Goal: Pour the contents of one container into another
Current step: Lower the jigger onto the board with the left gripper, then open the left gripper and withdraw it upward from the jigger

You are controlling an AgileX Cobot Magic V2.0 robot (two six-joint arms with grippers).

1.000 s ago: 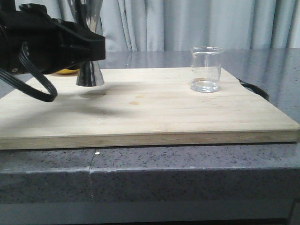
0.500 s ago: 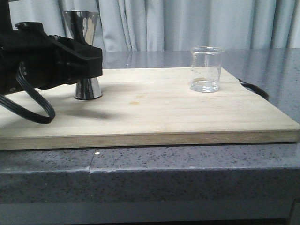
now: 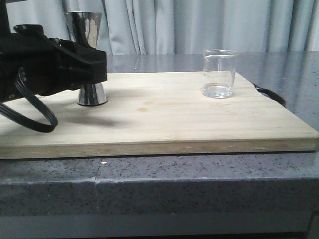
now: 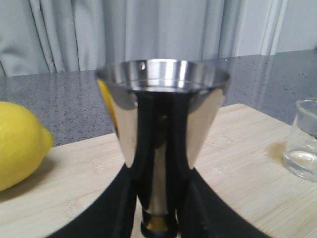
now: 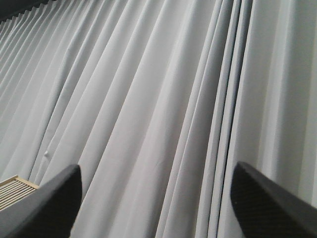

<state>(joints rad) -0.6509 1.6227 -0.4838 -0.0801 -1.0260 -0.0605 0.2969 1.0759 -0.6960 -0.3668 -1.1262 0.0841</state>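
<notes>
The steel jigger (image 3: 83, 25) stands upright near the back left of the wooden board (image 3: 174, 119), its base on or just above the wood. My left gripper (image 3: 97, 67) is shut on its narrow waist. In the left wrist view the jigger's upper cone (image 4: 163, 99) fills the middle, and the black fingers of the left gripper (image 4: 158, 218) flank the gold band. The clear glass beaker (image 3: 219, 73) stands at the board's back right with a little clear liquid in it, and it also shows in the left wrist view (image 4: 303, 139). My right gripper (image 5: 158, 208) is open, faces only the curtain and holds nothing.
A yellow lemon (image 4: 17, 144) lies on the board just left of the jigger, hidden behind the left arm in the front view. A dark strap (image 3: 271, 94) lies on the grey counter past the board's right edge. Grey curtains hang behind.
My left gripper has lowered the jigger towards the board and shifted it slightly left. The beaker has not moved.
</notes>
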